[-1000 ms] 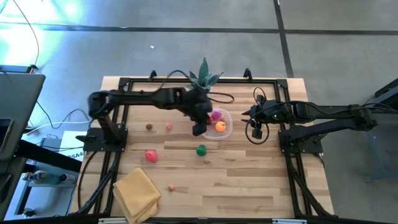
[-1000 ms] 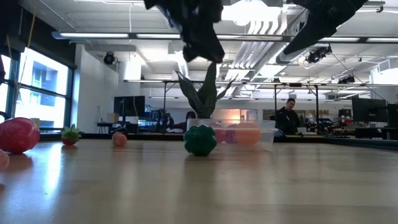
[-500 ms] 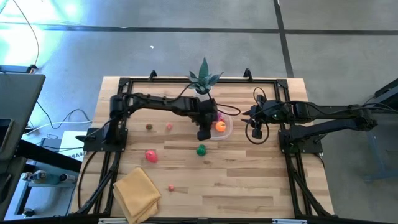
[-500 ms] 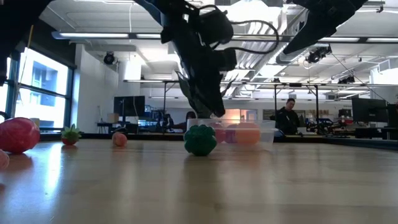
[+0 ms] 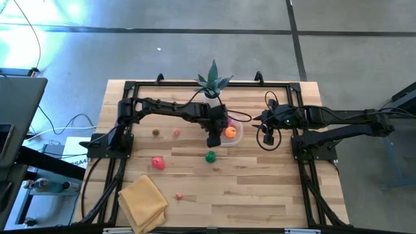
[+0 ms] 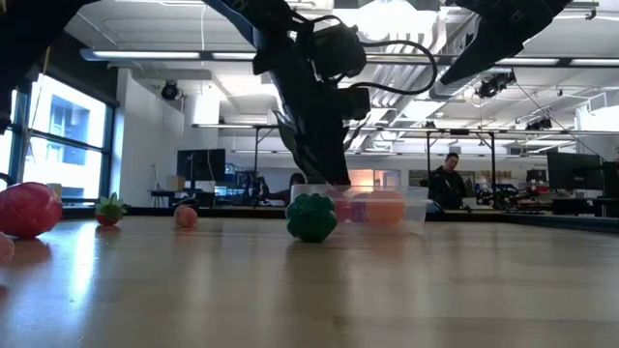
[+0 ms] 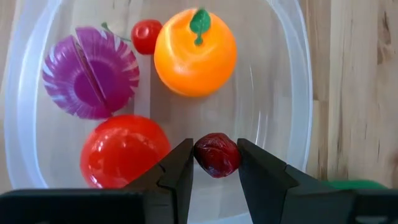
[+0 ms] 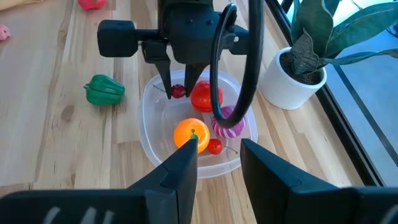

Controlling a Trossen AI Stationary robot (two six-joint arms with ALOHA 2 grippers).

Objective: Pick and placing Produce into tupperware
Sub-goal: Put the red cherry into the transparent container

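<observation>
in the past second our left hand has swung from above the desk down over the tupperware, and it now hangs just inside the rim, fingers clenched on a small dark red fruit. the fruit is not yet on the container floor as far as we can tell, so we judge this to be the end of a carry, with release the next step. beyond the fruit, already in the tupperware, lie a red tomato, a spiky purple piece, an orange and a small red cherry.

our right hand waits just to the right of the container, fingers parted and grasping nothing.

farther out on the desk, produce remains to be gathered: a green pepper near the tupperware, a large red piece, a small pink one, a brown one and another small pink one by the yellow cloth. the potted plant stands behind the container.
</observation>
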